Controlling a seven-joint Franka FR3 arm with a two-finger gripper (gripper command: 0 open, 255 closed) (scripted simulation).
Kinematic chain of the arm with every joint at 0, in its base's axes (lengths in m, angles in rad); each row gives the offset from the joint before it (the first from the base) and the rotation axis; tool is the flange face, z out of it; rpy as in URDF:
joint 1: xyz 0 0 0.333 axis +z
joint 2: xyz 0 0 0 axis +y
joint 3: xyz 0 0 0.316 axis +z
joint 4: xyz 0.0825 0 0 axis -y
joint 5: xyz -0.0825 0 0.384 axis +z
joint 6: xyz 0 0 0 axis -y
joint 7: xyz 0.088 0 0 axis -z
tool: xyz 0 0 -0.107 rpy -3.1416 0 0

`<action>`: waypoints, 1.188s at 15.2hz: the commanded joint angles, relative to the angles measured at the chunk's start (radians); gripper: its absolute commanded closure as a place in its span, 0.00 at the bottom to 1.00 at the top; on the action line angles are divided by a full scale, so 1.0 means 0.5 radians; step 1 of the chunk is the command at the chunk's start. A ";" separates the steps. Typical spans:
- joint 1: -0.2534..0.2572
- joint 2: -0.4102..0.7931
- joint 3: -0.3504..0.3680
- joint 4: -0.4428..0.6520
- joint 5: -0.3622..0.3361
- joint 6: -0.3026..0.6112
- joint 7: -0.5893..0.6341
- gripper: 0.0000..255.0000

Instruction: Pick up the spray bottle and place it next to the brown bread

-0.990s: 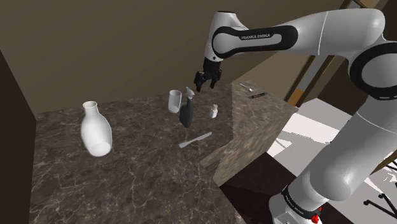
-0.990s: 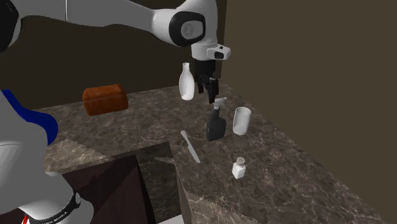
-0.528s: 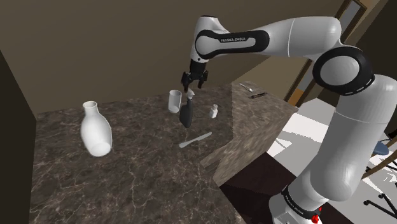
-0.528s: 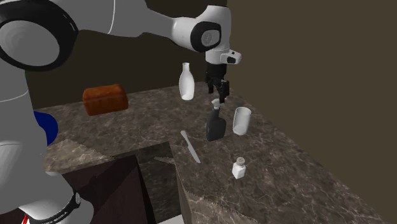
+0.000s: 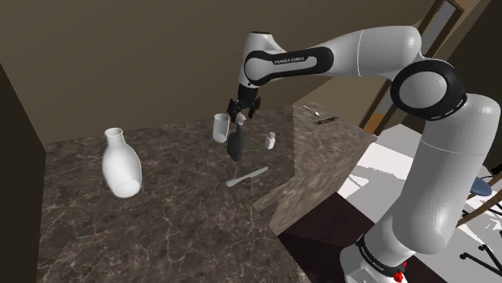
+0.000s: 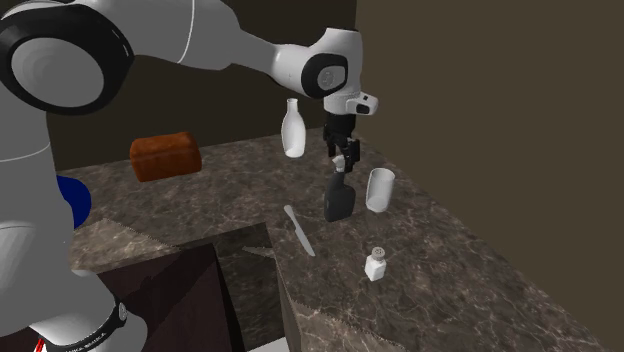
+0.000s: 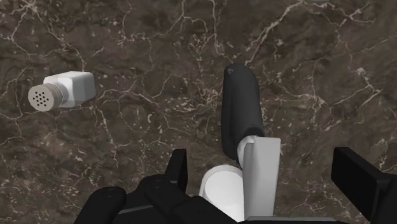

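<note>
Jaws spread wide, I, the gripper (image 5: 242, 112), hung just above the bottle (image 5: 236, 145), grasping nothing. In the wrist view my two black fingers (image 7: 177, 167) stood on either side of its white spray head, with a gap showing between the head and the right finger; how close the left one came I could not tell. The bottle's dark body (image 7: 240, 108) ran away from me over the dark, veined stone counter (image 7: 127, 38). From the second exterior view I (image 6: 345, 155) pointed straight down at the top of the bottle (image 6: 337, 200), which stood upright on the counter (image 6: 450, 270). A white cup (image 6: 379, 189) stood just beside the bottle on that view's right, a pale knife (image 6: 299, 230) lay flat on its left and a little nearer the camera, and a small white shaker (image 6: 377, 263) stood nearer the counter's edge. The bread (image 6: 165, 156), a brown loaf, sat far off at that view's left, well apart from the bottle. A white vase (image 6: 293, 130) stood upright farther back, between the bread and me in that picture. In the shoulder view the vase (image 5: 121, 165) was large at the left, while the cup (image 5: 220, 127), the shaker (image 5: 272, 141) and the knife (image 5: 247, 176) ringed the bottle beneath me.
</note>
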 commanded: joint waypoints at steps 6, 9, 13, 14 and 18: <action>0.000 0.003 0.000 0.000 0.000 0.004 0.000 1.00; 0.000 0.003 0.000 0.000 0.000 0.004 0.000 1.00; 0.000 0.002 0.000 -0.001 0.000 0.004 0.000 1.00; 0.000 0.002 0.000 -0.001 0.000 0.004 0.000 1.00; 0.000 -0.017 0.001 0.053 0.004 -0.069 -0.003 1.00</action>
